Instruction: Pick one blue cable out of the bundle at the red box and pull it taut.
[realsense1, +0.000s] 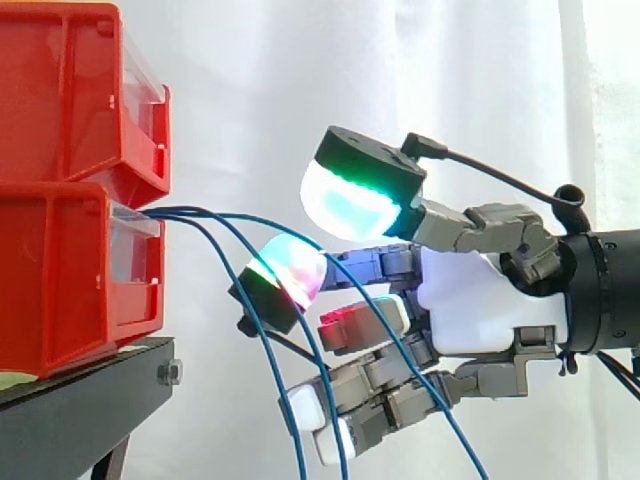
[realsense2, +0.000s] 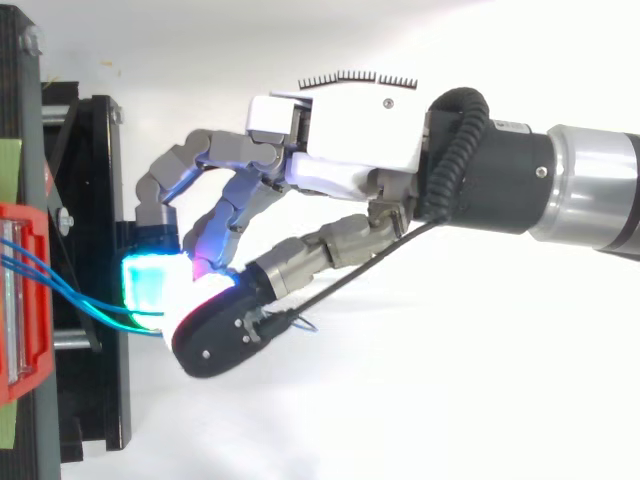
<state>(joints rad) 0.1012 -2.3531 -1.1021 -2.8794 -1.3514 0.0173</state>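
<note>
Robot hand (realsense1: 480, 300) pinches 1 blue cable (realsense1: 268, 224) near the red bins' (realsense1: 60, 290) front edge.

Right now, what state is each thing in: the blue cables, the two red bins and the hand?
blue cables: slack, drooping from the lower bin's front; none taut.
lower red bin: sitting on the black stand, cables coming out of it.
upper red bin: stacked on the lower one.
hand: among the cables; whether it holds one cannot be told.
</note>
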